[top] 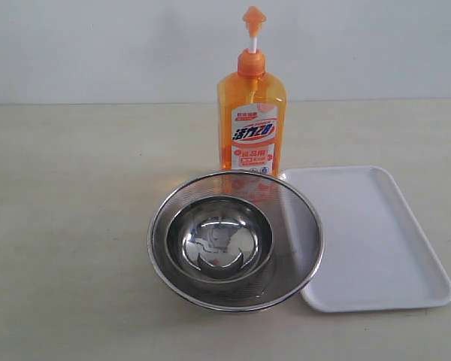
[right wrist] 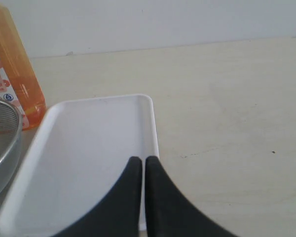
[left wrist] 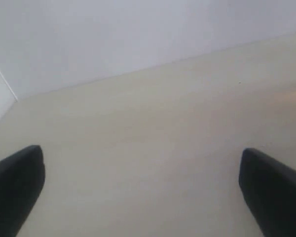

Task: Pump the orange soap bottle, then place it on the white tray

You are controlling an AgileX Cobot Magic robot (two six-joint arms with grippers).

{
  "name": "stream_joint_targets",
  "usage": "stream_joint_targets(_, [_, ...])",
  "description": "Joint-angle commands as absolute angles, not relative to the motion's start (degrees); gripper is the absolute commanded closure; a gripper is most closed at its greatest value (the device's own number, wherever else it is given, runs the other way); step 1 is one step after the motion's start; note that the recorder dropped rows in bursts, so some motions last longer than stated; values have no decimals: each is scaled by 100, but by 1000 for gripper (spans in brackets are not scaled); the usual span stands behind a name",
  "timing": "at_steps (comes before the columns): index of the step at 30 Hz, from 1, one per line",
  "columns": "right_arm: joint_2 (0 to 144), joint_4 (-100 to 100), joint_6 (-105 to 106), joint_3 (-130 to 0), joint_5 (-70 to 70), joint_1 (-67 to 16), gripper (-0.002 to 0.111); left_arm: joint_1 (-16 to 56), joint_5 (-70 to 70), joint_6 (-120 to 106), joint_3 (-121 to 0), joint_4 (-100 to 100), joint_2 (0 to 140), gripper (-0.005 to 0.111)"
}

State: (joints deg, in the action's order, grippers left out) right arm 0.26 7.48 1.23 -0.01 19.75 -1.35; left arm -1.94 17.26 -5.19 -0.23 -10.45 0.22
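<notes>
The orange soap bottle stands upright at the back of the table, its pump head raised on a white stem, just behind the strainer. The white tray lies flat to its right, with nothing on it. Neither arm shows in the exterior view. In the left wrist view my left gripper is open wide over bare table, nothing between its fingers. My right gripper is shut and empty in front of the near edge of the white tray; the orange soap bottle stands beyond the tray's far corner.
A round steel mesh strainer with a steel bowl inside sits in front of the bottle, touching the tray's left edge. The strainer's rim also shows in the right wrist view. A pale wall runs behind the table.
</notes>
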Motion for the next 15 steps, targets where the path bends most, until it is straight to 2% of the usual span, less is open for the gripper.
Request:
stream_joint_targets(1, [0,728,137,0,1914,-117,108,-211,1633,-560,0,-1432,0,-3])
stream_joint_targets(6, [0,728,137,0,1914,-117,108,-211,1305,-469,0,-1393,0,-3])
stream_joint_targets(15, [0,728,137,0,1914,-117,108,-211,-521,59,0,-1393,0,-3])
